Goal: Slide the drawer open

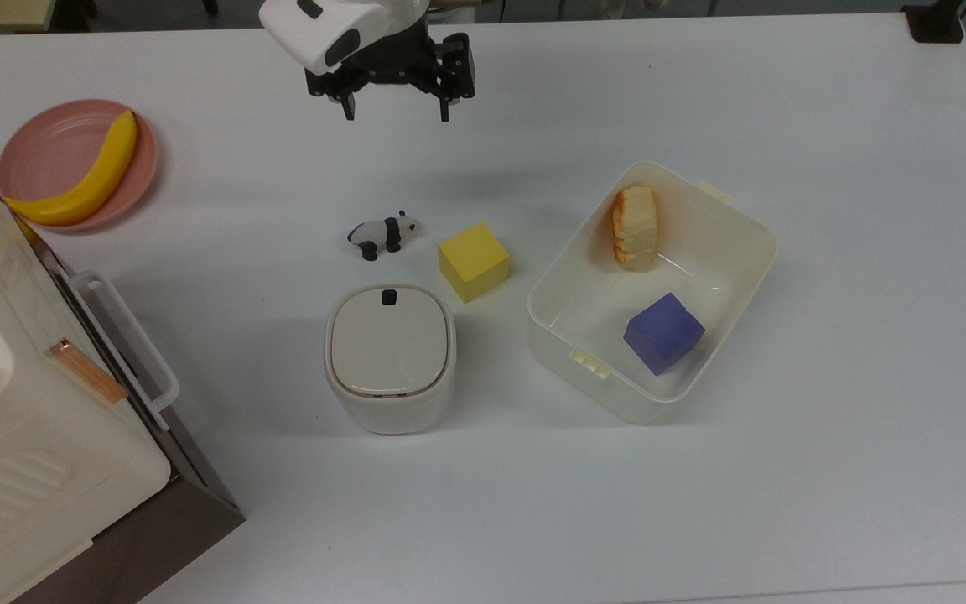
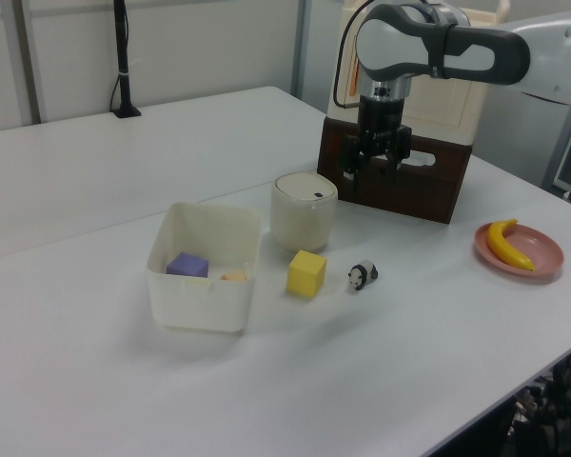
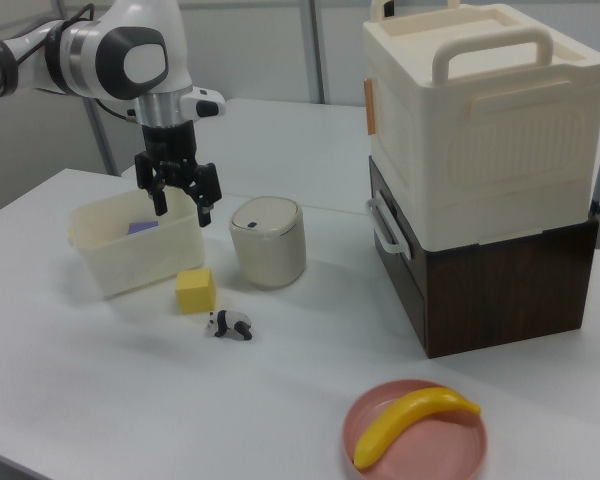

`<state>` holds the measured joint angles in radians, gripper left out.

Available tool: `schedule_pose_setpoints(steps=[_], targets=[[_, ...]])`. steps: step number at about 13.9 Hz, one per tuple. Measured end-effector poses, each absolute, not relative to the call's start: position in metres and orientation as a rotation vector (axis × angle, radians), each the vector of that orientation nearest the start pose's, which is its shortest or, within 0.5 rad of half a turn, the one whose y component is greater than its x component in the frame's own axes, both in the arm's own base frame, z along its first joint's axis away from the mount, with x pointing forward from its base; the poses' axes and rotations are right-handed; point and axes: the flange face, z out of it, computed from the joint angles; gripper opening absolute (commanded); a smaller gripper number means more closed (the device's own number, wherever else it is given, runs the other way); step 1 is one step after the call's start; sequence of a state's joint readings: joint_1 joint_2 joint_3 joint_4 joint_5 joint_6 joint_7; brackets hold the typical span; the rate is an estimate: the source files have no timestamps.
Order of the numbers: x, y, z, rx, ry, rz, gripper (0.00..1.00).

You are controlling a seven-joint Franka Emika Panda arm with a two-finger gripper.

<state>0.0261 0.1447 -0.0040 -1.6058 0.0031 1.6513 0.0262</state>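
Observation:
The drawer is the dark brown front with a white loop bar handle, under a big cream box; it sits flush with its brown cabinet. The top view shows the handle at the left edge. My gripper hangs open and empty over the table's far side in the top view, well away from the handle. Seen in the left view, the gripper stands in front of the brown cabinet. The right view places the gripper above the white tub, far left of the drawer.
A cream lidded container, a yellow cube and a toy panda lie mid-table. The white tub holds a purple cube and bread. A pink plate bears a banana.

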Motion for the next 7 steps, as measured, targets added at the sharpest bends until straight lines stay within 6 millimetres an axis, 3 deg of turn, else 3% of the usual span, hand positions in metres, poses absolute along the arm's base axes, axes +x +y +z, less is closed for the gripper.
schedule_pose_setpoints(steps=[3, 7], targets=[[0.598, 0.016, 0.531, -3.137, -0.019, 0.142, 1.00], [0.604, -0.003, 0.533, -3.127, -0.305, 0.072, 0.91]])
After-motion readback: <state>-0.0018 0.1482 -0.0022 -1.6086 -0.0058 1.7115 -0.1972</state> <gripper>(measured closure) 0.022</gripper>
